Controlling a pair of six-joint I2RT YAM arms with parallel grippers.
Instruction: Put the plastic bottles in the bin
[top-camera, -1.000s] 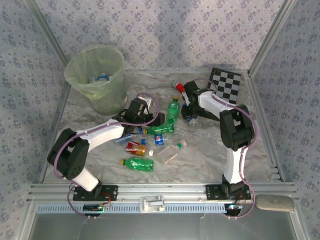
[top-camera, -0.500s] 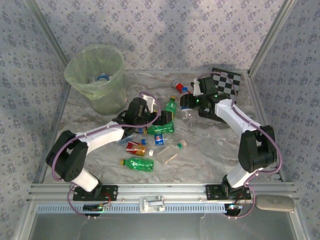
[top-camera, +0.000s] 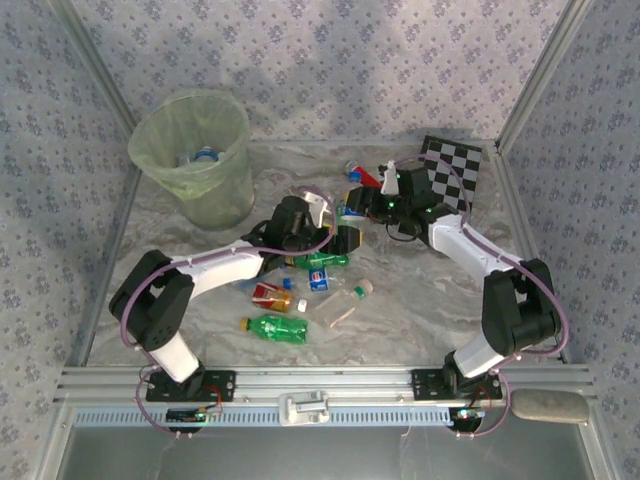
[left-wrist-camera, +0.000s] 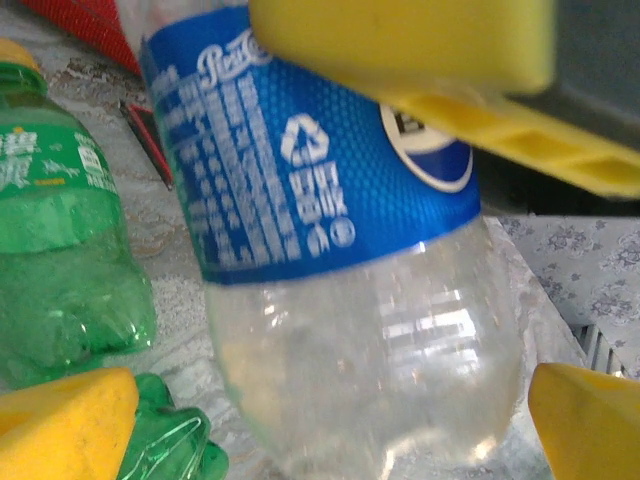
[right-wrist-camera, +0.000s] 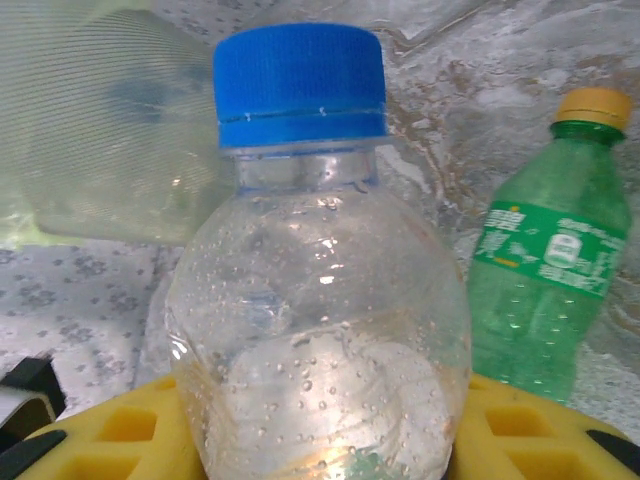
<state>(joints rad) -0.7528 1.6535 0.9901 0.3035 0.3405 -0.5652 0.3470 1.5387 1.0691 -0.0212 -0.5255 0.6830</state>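
Barely started: I see one blue-capped bottle (top-camera: 205, 155) in the bin (top-camera: 215, 195), the other bottles (top-camera: 278, 327) heaped on the desk (top-camera: 420, 300), right jaws clamped on a clear bottle (right-wrist-camera: 315, 300) there, left jaws wide open round a blue-label bottle (left-wrist-camera: 310, 180), gripping nothing.

Right tool (top-camera: 360, 204) seemingly holds a bottle (top-camera: 346, 210) beside left tool (top-camera: 338, 240).

Clear blue-capped bottle (right-wrist-camera: 315, 330); pale-green bin (top-camera: 200, 190); black-white checkerboard (top-camera: 455, 165).
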